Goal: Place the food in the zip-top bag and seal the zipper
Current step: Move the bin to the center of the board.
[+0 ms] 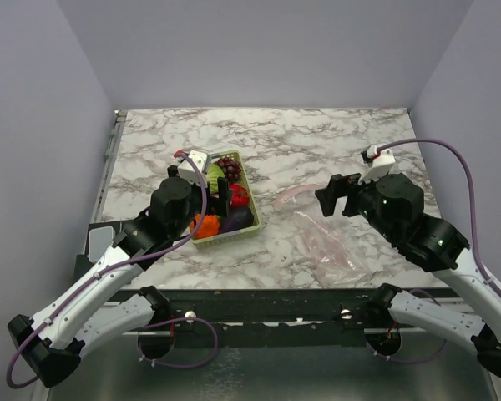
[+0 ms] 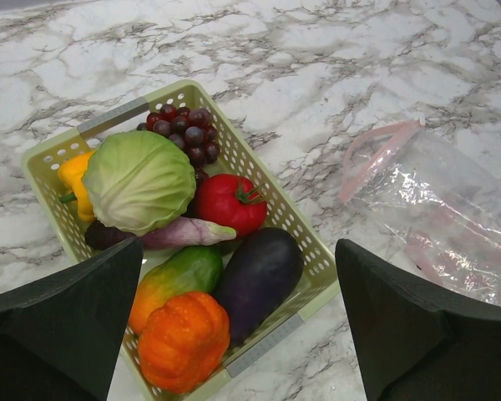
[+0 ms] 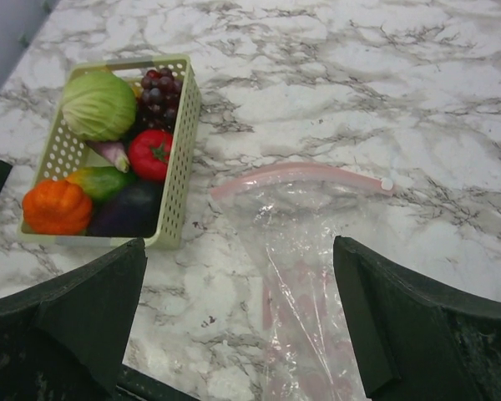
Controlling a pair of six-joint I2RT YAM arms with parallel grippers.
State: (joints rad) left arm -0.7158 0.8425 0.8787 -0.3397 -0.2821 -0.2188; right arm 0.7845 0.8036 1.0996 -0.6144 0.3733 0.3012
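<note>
Left gripper point(image 2: 238, 251): jaws spread wide, nothing held; positioned above the near half of the basket point(image 2: 294, 230), no contact seen.
Right gripper point(image 3: 239, 246): jaws spread wide, nothing held; positioned above the bag point(image 3: 309, 259), just near of its mouth.
Food: all contained in the basket: cabbage point(image 2: 138, 180), grapes point(image 2: 184, 129), tomato point(image 2: 225, 203), eggplant point(image 2: 259, 276), orange pumpkin point(image 2: 184, 338), yellow pepper point(image 2: 73, 175).
Basket axis: long side is set near-to-far, slightly tilted; grapes at the far end, pumpkin at the near end.
Bag position: laid flat on the marble table point(image 1: 317, 134), to the right of the basket and apart from it.
Bag axis: long side runs from far-left to near-right; the mouth is turned to the far side.
Zipper point(image 3: 301, 174): pink strip, slightly bowed, lying across the far end of the bag; whether it is pressed shut cannot be told.
Edges: the bag's near end lies close to the near table edge.
Open room: bare marble is seen between basket and bag, and a wide band beyond both up to the far wall.
</note>
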